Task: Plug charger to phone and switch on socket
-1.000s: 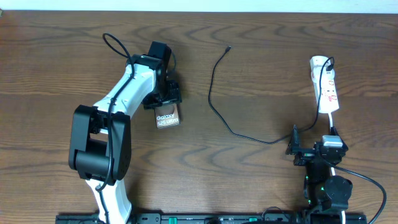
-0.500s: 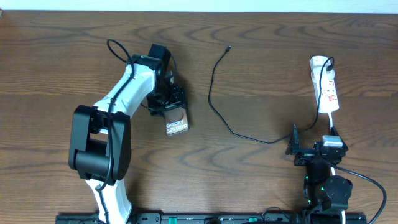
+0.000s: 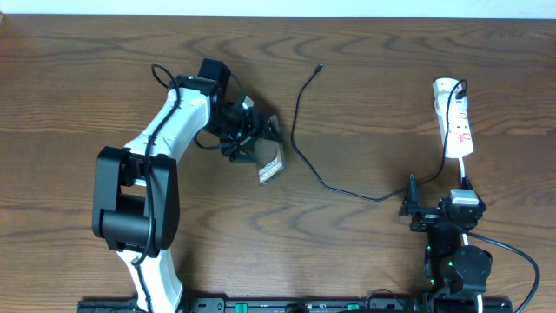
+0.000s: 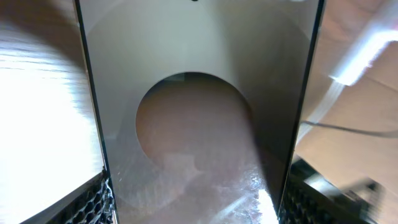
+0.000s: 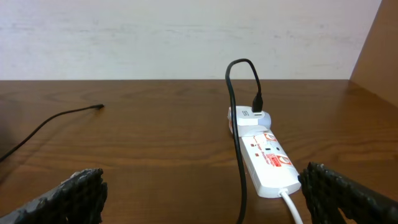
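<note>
My left gripper [image 3: 254,141] is gripping the phone [image 3: 271,166], a dark slab held tilted left of the table's middle. In the left wrist view the phone [image 4: 199,124] fills the frame between both fingers [image 4: 93,199]. The charger [image 3: 295,126] is a thin black cable curving across the table, and its free tip [image 3: 320,67] lies at the back, apart from the phone. Its other end is plugged into the white socket [image 3: 458,122] at the right. My right gripper [image 3: 439,198] is open and holds nothing, just in front of the socket [image 5: 264,155]. The right wrist view shows the cable [image 5: 236,124] and its tip [image 5: 99,107].
The socket's white cord [image 5: 292,205] runs back toward my right arm. A pale wall [image 5: 186,37] bounds the table's far edge. The left arm's white links [image 3: 165,139] stretch over the left side of the wooden table [image 3: 365,252].
My left gripper has carried the phone to the right toward the cable and turned it, so it now sits tilted. The right arm, cable and socket have not moved.
</note>
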`<state>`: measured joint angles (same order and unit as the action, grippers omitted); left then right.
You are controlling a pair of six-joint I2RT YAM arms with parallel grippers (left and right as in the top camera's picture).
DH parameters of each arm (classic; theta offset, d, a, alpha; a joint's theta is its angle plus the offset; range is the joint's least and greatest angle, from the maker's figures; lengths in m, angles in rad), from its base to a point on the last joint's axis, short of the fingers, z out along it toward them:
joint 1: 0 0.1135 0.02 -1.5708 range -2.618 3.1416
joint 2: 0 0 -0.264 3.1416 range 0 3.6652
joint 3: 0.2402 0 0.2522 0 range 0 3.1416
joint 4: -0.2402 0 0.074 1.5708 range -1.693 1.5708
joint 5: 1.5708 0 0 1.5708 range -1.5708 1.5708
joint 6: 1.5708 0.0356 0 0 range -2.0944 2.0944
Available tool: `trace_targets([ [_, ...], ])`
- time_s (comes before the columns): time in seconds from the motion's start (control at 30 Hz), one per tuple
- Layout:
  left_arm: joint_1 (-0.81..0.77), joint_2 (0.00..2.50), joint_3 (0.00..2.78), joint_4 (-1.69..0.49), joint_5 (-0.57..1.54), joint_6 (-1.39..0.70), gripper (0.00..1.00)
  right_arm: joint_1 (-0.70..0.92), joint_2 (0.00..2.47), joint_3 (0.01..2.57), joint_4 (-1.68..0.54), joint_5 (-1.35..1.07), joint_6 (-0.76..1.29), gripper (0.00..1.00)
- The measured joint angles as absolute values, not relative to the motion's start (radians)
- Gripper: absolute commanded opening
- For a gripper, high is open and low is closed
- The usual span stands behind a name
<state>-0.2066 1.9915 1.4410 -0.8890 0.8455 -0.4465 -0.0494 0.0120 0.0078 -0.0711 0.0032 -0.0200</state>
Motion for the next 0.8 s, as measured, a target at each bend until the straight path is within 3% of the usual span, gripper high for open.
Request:
trace_targets([
  [0.23, -0.196, 1.991, 1.441, -0.863, 1.137, -0.546, 0.73, -0.049, 0.012, 0.008, -0.071, 0.003, -0.02, 0.99],
  [0.57, -0.195, 1.991, 1.441, -0.781, 1.335, -0.662, 0.72, -0.049, 0.012, 0.007, -0.047, -0.014, 0.0, 0.99],
  [0.8, -0.195, 1.991, 1.441, -0.772, 1.37, -0.698, 0.72, -0.049, 0.012, 0.007, -0.037, -0.393, 0.41, 0.99],
])
